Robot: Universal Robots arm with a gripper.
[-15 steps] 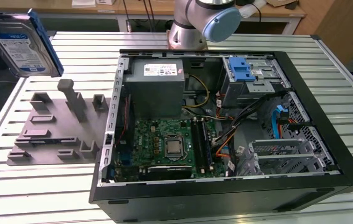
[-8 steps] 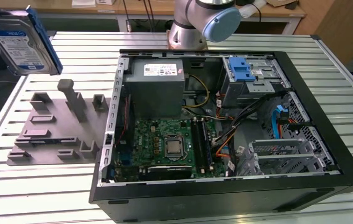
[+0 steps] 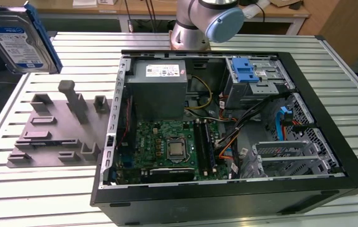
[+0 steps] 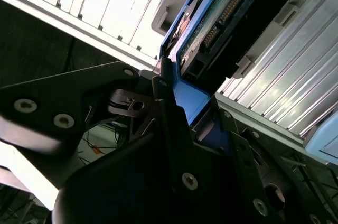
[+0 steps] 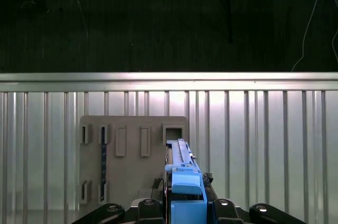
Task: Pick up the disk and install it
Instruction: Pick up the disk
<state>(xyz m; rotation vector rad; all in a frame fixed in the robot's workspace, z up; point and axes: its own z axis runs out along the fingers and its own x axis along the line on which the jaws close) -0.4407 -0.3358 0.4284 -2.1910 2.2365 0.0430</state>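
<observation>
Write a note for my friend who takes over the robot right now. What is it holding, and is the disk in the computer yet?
End effector: shut on the disk, clamping its blue bracket.
Disk: held in the air at the exterior view's left, near the grey fixture plate and outside the open computer case.
Done: the disk is picked up, off the table.
Left: the disk is not yet installed. It is well apart from the drive cage with the blue latch inside the case.
</observation>
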